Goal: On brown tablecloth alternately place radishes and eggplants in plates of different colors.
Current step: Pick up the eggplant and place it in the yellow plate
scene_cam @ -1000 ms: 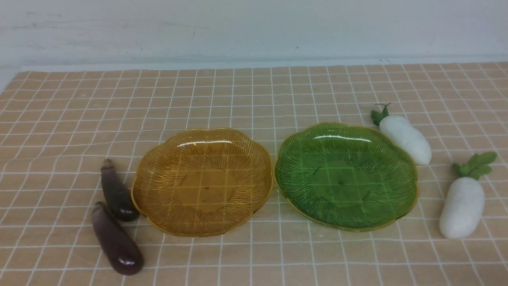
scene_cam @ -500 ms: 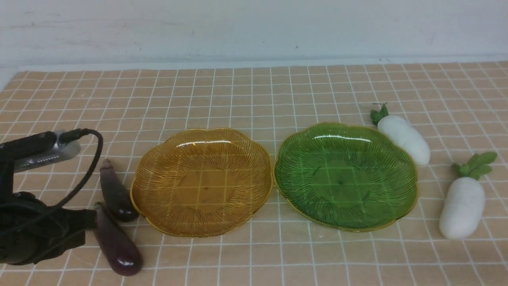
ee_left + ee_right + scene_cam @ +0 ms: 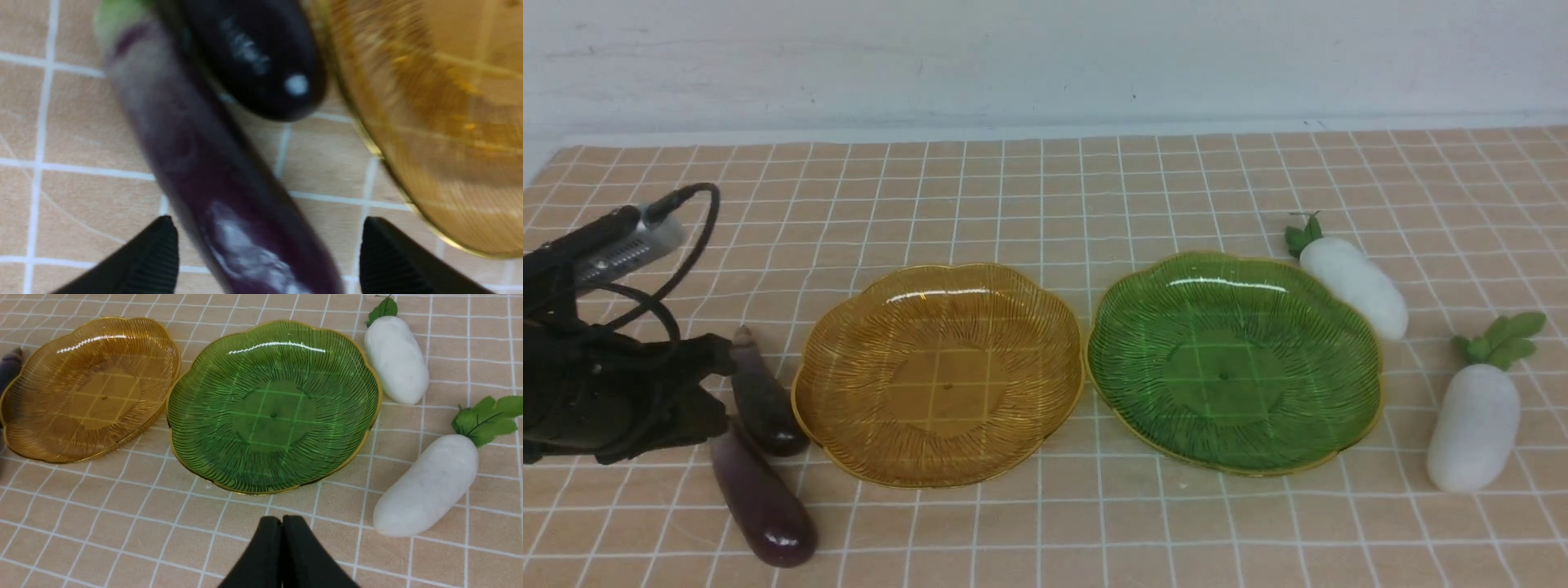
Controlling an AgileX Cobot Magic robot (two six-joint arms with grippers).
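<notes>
Two dark purple eggplants lie left of the amber plate [image 3: 939, 376], a near one [image 3: 764, 498] and a far one [image 3: 760, 396]. My left gripper [image 3: 715, 390] reaches in from the left and is open. In the left wrist view its fingertips [image 3: 163, 245] stand either side of the long eggplant [image 3: 212, 175], not pinching it, with the other eggplant [image 3: 253, 53] beyond. The green plate [image 3: 1233, 363] is empty, as is the amber one. Two white radishes [image 3: 1356, 282] [image 3: 1474, 429] lie to its right. My right gripper [image 3: 282, 520] is shut on nothing, in front of the green plate [image 3: 273, 408].
The brown tablecloth [image 3: 1045, 196] with its white grid covers the table up to a pale wall at the back. A cable loops over the left arm's wrist camera [image 3: 629, 237]. The amber plate's rim [image 3: 367, 139] lies close beside the left gripper's fingers.
The left arm came into view from the left, then moved farther in beside the eggplants, and its jaws opened. Plates, radishes and eggplants have not moved.
</notes>
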